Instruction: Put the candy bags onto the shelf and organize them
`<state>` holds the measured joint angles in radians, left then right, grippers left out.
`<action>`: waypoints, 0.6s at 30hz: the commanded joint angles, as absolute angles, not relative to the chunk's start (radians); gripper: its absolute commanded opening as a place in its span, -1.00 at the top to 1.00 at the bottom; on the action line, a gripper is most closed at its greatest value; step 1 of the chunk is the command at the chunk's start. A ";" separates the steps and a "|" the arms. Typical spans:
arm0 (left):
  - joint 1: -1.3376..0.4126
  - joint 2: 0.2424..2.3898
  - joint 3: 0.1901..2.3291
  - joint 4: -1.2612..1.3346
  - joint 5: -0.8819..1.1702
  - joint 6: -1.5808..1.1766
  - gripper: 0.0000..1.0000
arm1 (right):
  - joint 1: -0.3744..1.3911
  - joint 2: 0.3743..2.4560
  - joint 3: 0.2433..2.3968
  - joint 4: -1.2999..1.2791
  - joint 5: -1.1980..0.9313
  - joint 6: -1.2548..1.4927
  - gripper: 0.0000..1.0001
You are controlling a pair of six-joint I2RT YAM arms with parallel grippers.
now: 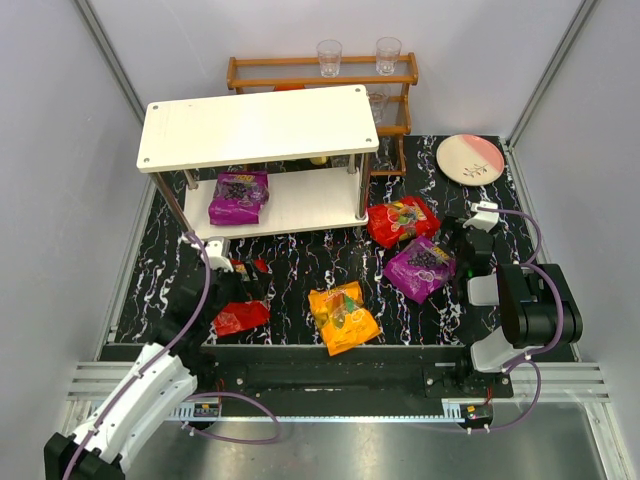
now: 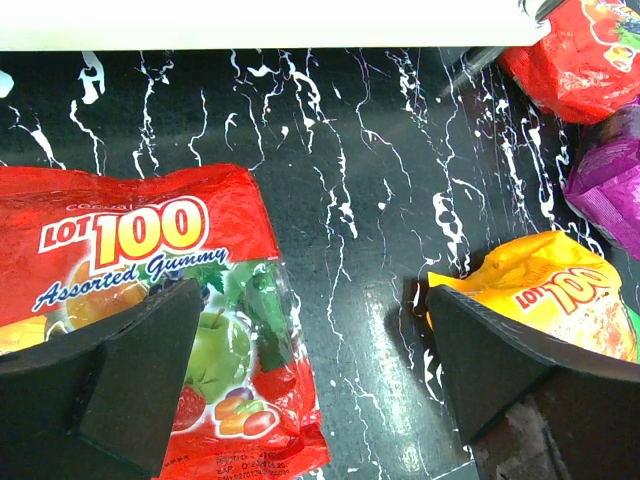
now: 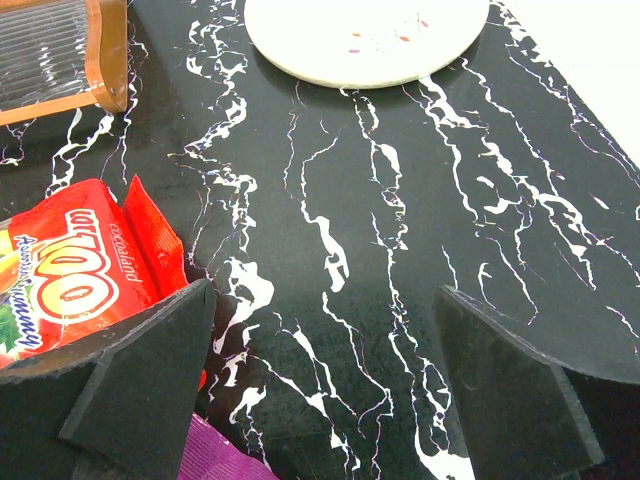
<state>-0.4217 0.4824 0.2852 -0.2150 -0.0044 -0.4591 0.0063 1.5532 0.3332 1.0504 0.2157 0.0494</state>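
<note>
Shelf (image 1: 255, 125) far left-centre. One purple bag (image 1: 239, 197) lies on its lower tier, pushed left, likely to leave room for the rest. Four are on the mat (image 1: 300, 262): red bag (image 1: 402, 221) and second purple bag (image 1: 421, 267) right, orange bag (image 1: 343, 316) near centre, second red bag (image 2: 150, 300) near left. Left gripper (image 2: 312, 345) is spread wide over that bag's right edge, which looks like grasp setup. Right gripper (image 3: 322, 360) is spread, empty, beside the right pair.
</note>
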 commanded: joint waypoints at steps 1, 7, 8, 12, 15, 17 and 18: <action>-0.437 0.479 0.302 -0.152 -0.026 -0.437 -0.98 | 0.006 1.554 0.357 1.092 0.207 0.035 -1.00; -0.456 0.465 0.302 -0.164 -0.038 -0.437 -0.98 | 0.005 1.555 0.357 1.091 0.206 0.035 -0.99; -0.456 0.465 0.304 -0.164 -0.040 -0.437 -0.98 | 0.005 1.555 0.357 1.092 0.206 0.037 -0.99; -0.459 0.465 0.304 -0.167 -0.044 -0.436 -0.98 | 0.005 1.554 0.357 1.092 0.206 0.037 -1.00; -0.462 0.462 0.304 -0.173 -0.048 -0.436 -0.98 | 0.005 1.554 0.357 1.092 0.206 0.035 -0.99; -0.463 0.459 0.304 -0.178 -0.049 -0.436 -0.98 | 0.006 1.554 0.357 1.092 0.206 0.037 -0.99; -0.465 0.460 0.304 -0.179 -0.052 -0.436 -0.98 | 0.005 1.555 0.357 1.092 0.206 0.035 -0.99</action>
<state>-0.4576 0.4721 0.2852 -0.2157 -0.0269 -0.4488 0.0063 1.5532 0.3332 1.0504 0.2157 0.0494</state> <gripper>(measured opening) 0.987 0.994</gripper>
